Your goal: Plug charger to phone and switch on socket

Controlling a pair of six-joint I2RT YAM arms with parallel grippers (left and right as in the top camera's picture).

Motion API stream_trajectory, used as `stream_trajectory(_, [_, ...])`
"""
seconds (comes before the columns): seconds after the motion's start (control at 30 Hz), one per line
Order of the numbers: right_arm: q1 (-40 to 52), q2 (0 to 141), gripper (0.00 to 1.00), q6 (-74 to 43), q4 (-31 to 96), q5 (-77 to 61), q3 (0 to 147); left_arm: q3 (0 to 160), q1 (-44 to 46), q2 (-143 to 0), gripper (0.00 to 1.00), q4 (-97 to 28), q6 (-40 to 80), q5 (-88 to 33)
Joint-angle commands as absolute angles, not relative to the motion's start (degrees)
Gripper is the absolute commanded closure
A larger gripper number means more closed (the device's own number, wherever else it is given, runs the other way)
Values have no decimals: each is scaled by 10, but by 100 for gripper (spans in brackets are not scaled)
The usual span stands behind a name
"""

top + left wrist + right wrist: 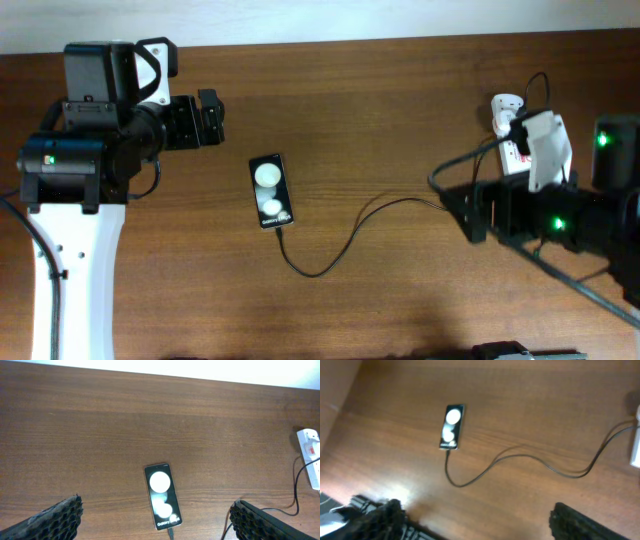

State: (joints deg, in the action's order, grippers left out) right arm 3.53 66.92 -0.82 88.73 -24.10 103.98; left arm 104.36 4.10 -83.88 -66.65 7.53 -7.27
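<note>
So the phone (272, 191) is lying flat on the wooden table (380, 90), a bit left of the middle in the overhead view. Its two white spots are facing up and the lettered end is pointing to about 6 o'clock. The charger (340, 245) is meeting that 6 o'clock end, dipping into a loop and then running off toward 2 o'clock to the socket (512, 140). I can't tell whether the tip is fully seated.

The socket is sitting way over at the phone's 3 o'clock, near the table's far edge, half hidden under the right arm. The switch position isn't readable.

The left gripper (213, 118) is hanging at roughly 10 o'clock from the phone, fingers spread wide and gripping nothing. The right gripper (465, 212) is hovering at the phone's 3 o'clock, close beside the socket, also gaping wide and carrying nothing.
</note>
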Motion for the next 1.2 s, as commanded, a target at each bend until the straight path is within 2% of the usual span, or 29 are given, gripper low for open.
stream_trajectory(0.0, [41, 662, 1, -4, 901, -236, 1043, 1045, 39, -834, 1, -666, 76, -77])
stream_trajectory(0.17, [41, 663, 1, 25, 940, -203, 1043, 1045, 39, -833, 1, -666, 76, -76])
stream_trajectory(0.33, [41, 655, 1, 56, 917, -145, 1025, 1045, 39, -834, 1, -666, 76, -76])
stream_trajectory(0.53, [41, 502, 1, 172, 715, -143, 820, 1045, 39, -833, 1, -666, 76, -77])
stream_trajectory(0.73, [41, 277, 1, 171, 481, -143, 516, 1045, 39, -833, 1, -666, 76, -76])
stream_trajectory(0.8, [41, 212, 1, 155, 387, -140, 423, 1045, 39, -833, 1, -666, 76, -76])
stream_trajectory(0.93, [41, 88, 1, 50, 206, -105, 229, 1045, 39, -833, 1, -666, 76, -76])
stream_trajectory(1.17, [41, 17, 1, 39, 52, -107, 87, 1045, 39, -833, 1, -666, 76, -76])
